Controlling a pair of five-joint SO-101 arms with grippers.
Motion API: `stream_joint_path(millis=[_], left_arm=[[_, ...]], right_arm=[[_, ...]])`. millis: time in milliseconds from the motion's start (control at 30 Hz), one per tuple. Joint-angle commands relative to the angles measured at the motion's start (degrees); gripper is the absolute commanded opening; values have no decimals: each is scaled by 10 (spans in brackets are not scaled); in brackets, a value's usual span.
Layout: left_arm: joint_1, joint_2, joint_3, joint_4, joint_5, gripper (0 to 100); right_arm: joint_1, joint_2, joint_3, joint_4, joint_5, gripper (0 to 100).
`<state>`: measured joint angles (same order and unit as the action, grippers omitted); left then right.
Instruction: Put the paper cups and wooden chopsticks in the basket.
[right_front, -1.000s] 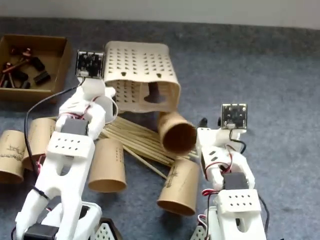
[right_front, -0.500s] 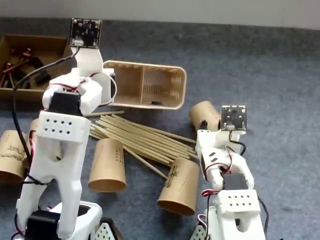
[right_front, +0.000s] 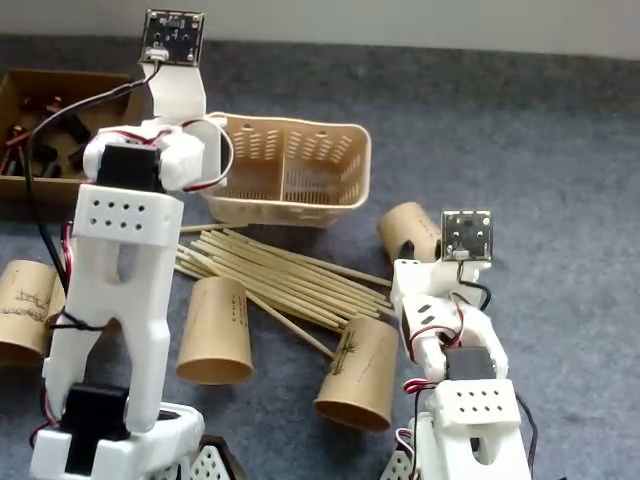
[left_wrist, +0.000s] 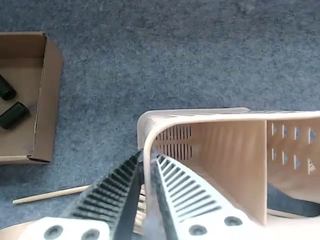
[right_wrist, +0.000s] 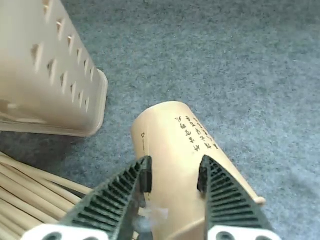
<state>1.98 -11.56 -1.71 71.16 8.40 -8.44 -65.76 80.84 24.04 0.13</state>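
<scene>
While the left gripper (left_wrist: 148, 161) clamps tight on the thin end wall of the basket (left_wrist: 227, 150), that cream plastic tub, perforated, round-cornered and split by a divider, sits mouth-up on the grey carpet (right_front: 530, 130), just beyond the fanned wooden chopsticks (right_front: 285, 275). The right gripper (right_wrist: 173, 177), ridged jaws narrowly parted, hangs over a tapered brown paper cup (right_wrist: 170, 135) lying on its side. A second cup (right_front: 213, 332) and a third cup (right_front: 362, 372) lie tipped over beside the sticks.
</scene>
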Motion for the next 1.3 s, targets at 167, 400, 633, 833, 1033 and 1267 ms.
stream_joint_path(millis=[167,400,633,833,1033,1267], left_arm=[[-29,75,-82,0,-1,90],[-35,126,-102,2,1,144],[-36,126,-103,1,2,213],[-50,126,-151,3,-1,210],[-42,138,-149,-14,-59,200],[-33,151,-139,-62,-97,108]], right_arm=[[6,-7,-2,-1,-2,159],[6,-7,-2,-1,-2,159],[6,-7,-2,-1,-2,159],[6,-7,-2,-1,-2,159],[6,-7,-2,-1,-2,159],[5,-7,-2,-1,-2,159]])
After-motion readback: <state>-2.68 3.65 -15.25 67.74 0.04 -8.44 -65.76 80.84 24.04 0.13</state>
